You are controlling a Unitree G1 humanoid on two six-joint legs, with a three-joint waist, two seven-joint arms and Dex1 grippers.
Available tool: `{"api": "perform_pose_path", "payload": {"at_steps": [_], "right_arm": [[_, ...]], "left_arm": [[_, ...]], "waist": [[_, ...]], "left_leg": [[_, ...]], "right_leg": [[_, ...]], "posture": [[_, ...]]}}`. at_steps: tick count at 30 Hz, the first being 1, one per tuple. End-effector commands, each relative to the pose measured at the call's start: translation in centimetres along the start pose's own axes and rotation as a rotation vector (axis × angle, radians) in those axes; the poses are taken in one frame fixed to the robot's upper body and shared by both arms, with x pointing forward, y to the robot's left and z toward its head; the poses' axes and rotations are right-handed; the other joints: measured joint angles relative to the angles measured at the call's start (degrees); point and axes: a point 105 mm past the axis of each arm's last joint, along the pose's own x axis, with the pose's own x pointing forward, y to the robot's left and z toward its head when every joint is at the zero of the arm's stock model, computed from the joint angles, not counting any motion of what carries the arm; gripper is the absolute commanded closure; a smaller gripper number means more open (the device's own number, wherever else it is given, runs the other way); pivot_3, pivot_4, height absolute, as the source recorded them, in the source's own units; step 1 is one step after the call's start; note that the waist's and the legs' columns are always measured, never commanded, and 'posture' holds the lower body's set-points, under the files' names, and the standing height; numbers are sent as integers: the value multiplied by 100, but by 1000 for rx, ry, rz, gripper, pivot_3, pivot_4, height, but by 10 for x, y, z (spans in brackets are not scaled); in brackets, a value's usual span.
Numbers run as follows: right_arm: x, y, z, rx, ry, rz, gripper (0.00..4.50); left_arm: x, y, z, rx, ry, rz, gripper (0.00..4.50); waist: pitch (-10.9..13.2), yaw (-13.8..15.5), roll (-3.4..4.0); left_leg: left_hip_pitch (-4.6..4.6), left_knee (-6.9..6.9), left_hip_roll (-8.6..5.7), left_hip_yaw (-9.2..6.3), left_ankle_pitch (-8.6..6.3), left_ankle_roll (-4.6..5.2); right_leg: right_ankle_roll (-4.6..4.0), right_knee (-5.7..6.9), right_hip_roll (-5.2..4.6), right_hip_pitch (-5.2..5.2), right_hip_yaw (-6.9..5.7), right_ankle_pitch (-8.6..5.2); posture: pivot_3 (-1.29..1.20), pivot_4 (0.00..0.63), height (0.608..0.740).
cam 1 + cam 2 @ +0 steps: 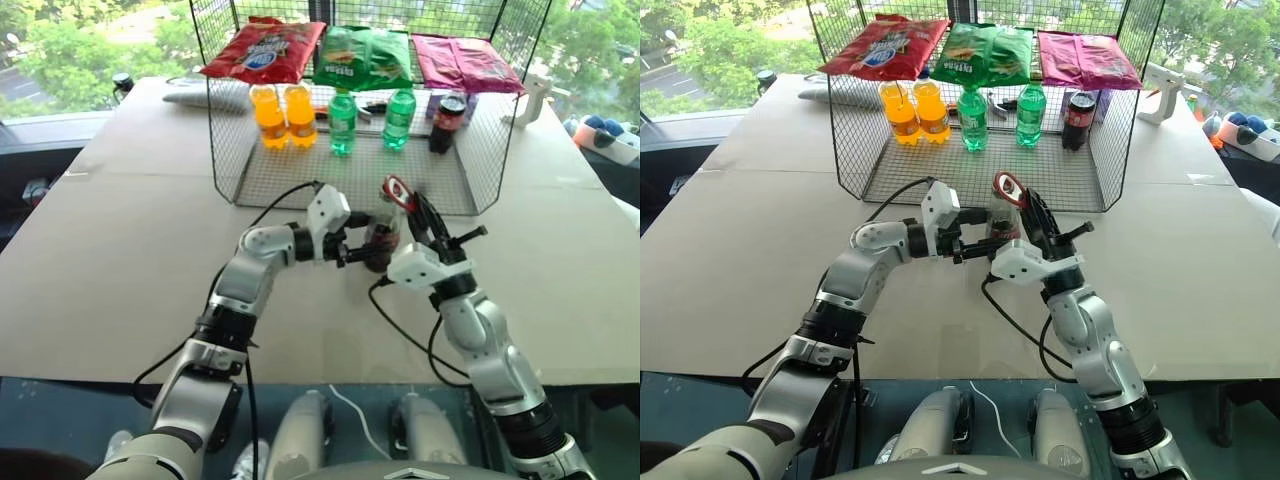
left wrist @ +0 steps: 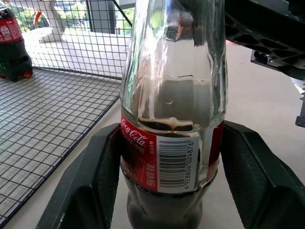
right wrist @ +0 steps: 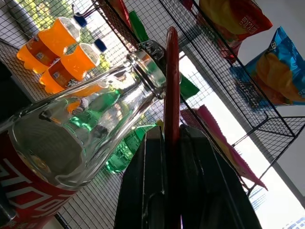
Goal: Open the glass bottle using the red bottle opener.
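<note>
The glass bottle [image 1: 381,236] stands upright on the table just in front of the wire basket, with dark liquid low inside and a red label band [image 2: 143,157]. My left gripper [image 1: 362,249] reaches in from the left and is shut on the bottle at the label, one finger [image 2: 93,181] on each side. My right gripper [image 1: 413,213] is shut on the red bottle opener [image 1: 397,189], which sticks up edge-on between its fingers [image 3: 143,181]. The opener's head [image 3: 171,71] lies against the bottle's mouth [image 3: 145,71].
A wire basket [image 1: 455,185] stands right behind the bottle, holding two orange drink bottles [image 1: 284,116], two green bottles [image 1: 343,122] and a dark plastic cola bottle [image 1: 446,122]. Snack bags [image 1: 265,50] lie on its top. Black cables [image 1: 400,325] trail over the table near its front edge.
</note>
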Motion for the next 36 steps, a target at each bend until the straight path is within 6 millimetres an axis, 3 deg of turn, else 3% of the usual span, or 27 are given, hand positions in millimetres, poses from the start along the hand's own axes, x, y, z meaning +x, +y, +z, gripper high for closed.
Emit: {"api": "perform_pose_path", "payload": {"at_steps": [1,9,14,21,30,33,36], "right_arm": [[-2,15,-4,-79,11,86,4500],[-16,-2,-16,-302,4,319,4500],[-14,-17,-18,-377,9,444,4500],[-1,-32,-10,-408,-10,550,4500],[-2,-43,-10,-438,5,631,4500],[8,-53,-2,-344,15,578,4500],[23,-63,13,-79,42,472,4500]], "left_arm": [[3,1,-1,43,45,-4,1998],[3,2,-8,58,84,-7,1998],[4,1,-10,65,95,-9,1998],[8,-1,-9,65,89,-5,1998],[9,-3,-9,55,91,-5,1998],[10,-3,-10,47,91,-1,1998],[9,-3,-11,42,90,3,1998]], "waist": [[-4,0,3],[-32,10,12],[-51,41,26],[-52,142,29],[-59,141,23],[-59,141,23],[-58,139,24]], "left_leg": [[0,0,1,0,0,0],[0,0,1,4,-1,-1],[0,0,1,2,-14,-22],[-3,0,-1,2,-16,-22],[-3,-11,1,1,-17,-23],[-5,-11,1,2,-18,-23],[-6,-14,2,0,-18,-23]], "right_leg": [[0,0,0,0,0,0],[7,-3,-4,0,1,-4],[9,-5,-5,1,-3,-6],[9,-12,-12,2,-8,-6],[8,-22,-13,0,-12,-7],[8,-26,-16,1,-12,-7],[8,-27,-15,-1,-14,-7]], "posture": [[0,150,740],[0,150,740],[0,150,740],[0,150,740],[0,150,740],[0,150,740],[0,150,740]]}}
